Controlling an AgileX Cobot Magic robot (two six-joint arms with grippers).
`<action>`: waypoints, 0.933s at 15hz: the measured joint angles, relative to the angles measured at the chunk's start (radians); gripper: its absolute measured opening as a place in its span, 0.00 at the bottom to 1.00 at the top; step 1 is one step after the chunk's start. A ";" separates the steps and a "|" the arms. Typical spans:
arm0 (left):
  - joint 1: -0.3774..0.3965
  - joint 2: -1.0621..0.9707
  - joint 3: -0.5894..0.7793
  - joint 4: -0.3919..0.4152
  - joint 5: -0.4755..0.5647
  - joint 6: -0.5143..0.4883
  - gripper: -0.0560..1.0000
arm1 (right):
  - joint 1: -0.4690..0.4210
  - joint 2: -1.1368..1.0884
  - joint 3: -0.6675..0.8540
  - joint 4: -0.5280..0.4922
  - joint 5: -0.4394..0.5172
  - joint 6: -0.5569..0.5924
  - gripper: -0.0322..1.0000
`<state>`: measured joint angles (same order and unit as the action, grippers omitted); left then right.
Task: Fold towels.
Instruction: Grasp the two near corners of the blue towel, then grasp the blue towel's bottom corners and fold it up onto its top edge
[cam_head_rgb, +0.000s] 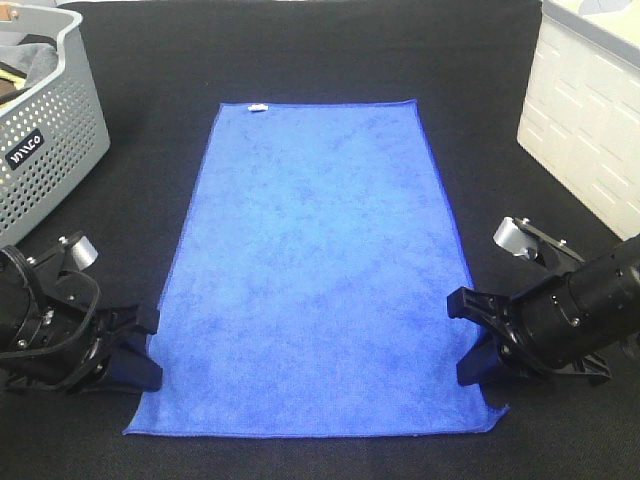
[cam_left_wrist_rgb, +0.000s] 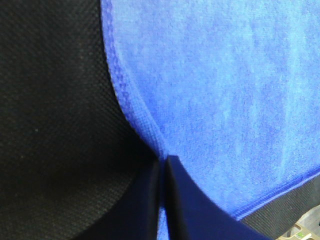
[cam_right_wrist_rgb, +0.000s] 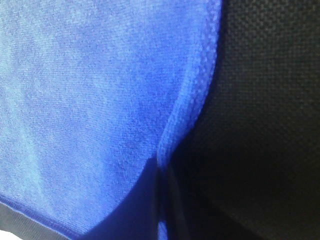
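A blue towel lies spread flat on the black table, long side running away from me, with a small white label at its far edge. My left gripper is at the towel's left edge near the front corner. In the left wrist view the gripper is shut on the towel, pinching its hem into a ridge. My right gripper is at the right edge near the front corner. In the right wrist view the gripper is shut on the towel's hem.
A grey perforated basket with cloth inside stands at the back left. A white box stands at the back right. Black table cloth surrounds the towel.
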<state>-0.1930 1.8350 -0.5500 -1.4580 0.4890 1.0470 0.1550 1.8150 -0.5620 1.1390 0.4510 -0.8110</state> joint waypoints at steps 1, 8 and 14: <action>0.000 0.000 0.000 -0.001 -0.001 0.004 0.05 | 0.000 0.000 0.000 0.000 0.000 0.000 0.03; 0.000 -0.161 -0.001 0.264 0.057 -0.201 0.05 | 0.000 -0.157 0.003 -0.148 0.114 0.142 0.03; 0.000 -0.385 0.014 0.610 0.230 -0.517 0.05 | 0.000 -0.370 0.138 -0.256 0.208 0.324 0.03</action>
<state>-0.1930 1.4500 -0.5360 -0.8480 0.7190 0.5300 0.1550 1.4450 -0.4240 0.8830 0.6590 -0.4870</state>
